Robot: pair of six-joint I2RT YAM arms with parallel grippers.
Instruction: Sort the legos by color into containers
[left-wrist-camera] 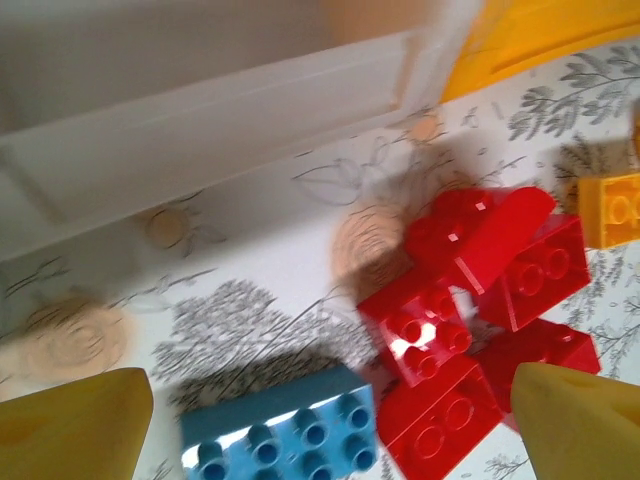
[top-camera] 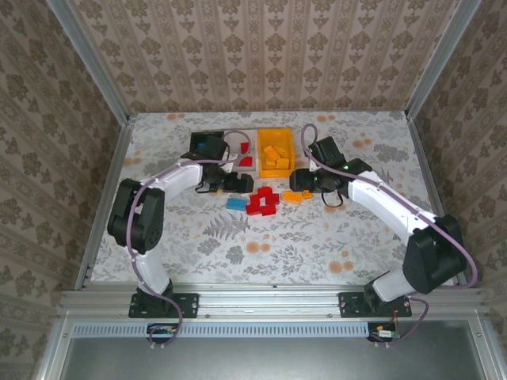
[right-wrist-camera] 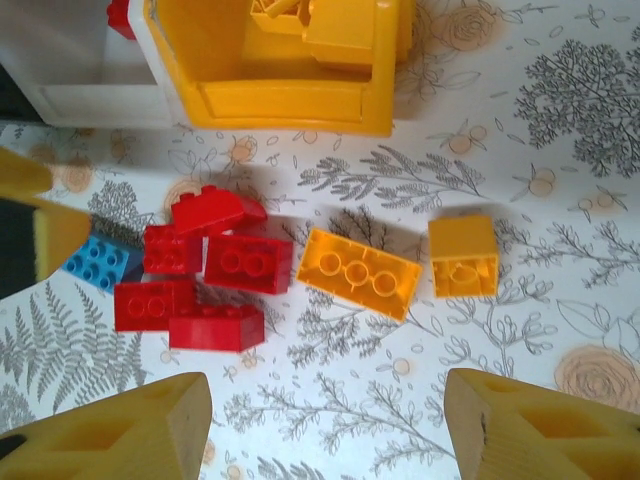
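Left fingers point(left-wrist-camera: 70, 425) spread wide with nothing in them, over a blue brick point(left-wrist-camera: 285, 440) cut off by the frame, right beside the red legos point(right-wrist-camera: 210, 280). Right fingers point(right-wrist-camera: 110, 430) released too, above two orange-yellow bricks point(right-wrist-camera: 360, 272) in the middle of the surface point(top-camera: 317, 245). White bin point(left-wrist-camera: 230, 130) is blurry, black bin point(top-camera: 207, 135) half hidden behind the left arm point(top-camera: 170, 180) near the far edge

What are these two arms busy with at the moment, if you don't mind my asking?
They are sorting Lego bricks into bins by colour. The orange-yellow bin already holds several orange-yellow bricks, and the white bin has a few red ones. The left gripper hovers open over a blue brick and a cluster of red bricks on the table; the right gripper hovers open above two loose orange-yellow bricks. Neither holds anything.
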